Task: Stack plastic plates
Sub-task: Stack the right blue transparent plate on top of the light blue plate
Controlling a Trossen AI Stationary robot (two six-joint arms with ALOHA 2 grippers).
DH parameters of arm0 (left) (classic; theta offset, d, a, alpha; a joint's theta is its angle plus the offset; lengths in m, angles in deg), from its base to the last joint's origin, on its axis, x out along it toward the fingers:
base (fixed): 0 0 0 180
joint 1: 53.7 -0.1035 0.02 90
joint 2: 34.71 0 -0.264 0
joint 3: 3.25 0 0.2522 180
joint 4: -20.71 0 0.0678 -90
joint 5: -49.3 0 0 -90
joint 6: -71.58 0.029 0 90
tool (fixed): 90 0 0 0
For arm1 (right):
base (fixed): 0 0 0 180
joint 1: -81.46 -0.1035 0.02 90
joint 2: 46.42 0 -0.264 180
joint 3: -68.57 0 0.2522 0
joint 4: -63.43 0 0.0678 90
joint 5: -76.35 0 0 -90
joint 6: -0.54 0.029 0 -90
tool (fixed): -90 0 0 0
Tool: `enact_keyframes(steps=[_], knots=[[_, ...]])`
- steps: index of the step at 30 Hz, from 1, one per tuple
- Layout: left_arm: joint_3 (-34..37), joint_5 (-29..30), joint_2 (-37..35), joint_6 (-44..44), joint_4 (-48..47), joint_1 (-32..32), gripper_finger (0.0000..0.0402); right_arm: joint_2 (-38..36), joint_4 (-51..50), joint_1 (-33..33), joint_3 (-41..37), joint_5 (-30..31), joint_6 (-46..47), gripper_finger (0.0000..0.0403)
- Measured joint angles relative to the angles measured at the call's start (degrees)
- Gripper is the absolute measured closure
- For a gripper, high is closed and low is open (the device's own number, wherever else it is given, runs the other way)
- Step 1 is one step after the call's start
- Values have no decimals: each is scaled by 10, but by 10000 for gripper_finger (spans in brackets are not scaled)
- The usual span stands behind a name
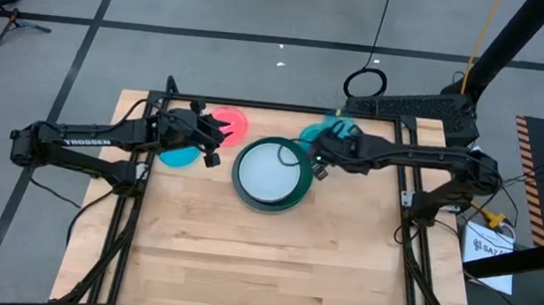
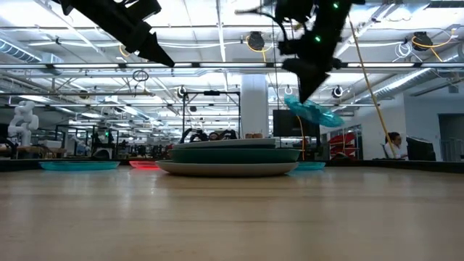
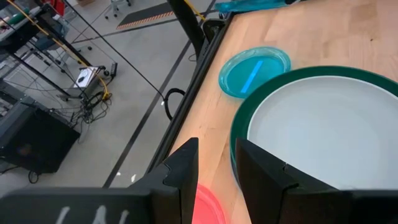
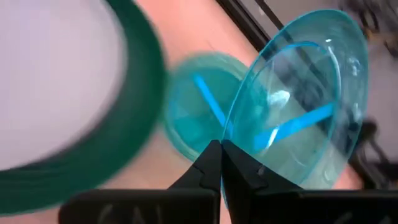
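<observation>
The right tool point(image 4: 221, 163) is pinching a blue plate point(image 4: 292, 99) by its rim, holding it tilted steeply above the tabletop point(image 1: 261, 262); the left tool point(image 3: 214, 163) is hanging part-open, empty.

A stack of large plates sits at the table's centre, the dark green plate point(image 1: 272, 174) showing as a rim around a pale grey-white one point(image 1: 272, 169). A pink-red plate point(image 1: 232, 123) and a bright blue plate point(image 1: 179, 154) lie flat to its left, another blue plate point(image 3: 254, 70) lies flat to its right. A fourth, translucent blue plate point(image 4: 297, 96) hangs tilted above the table, pinched at its rim.
</observation>
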Motion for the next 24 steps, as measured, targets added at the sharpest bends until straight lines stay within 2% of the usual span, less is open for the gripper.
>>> enact_keyframes(steps=[5,12,24], knots=[[0,0,0,0,0,0,289,42,62,-40,58,-38,-112,403],[0,0,0,0,0,0,289,97,106,-72,105,-168,-221,403],[0,0,0,-1,0,0,289,158,109,-89,115,-170,-266,398]])
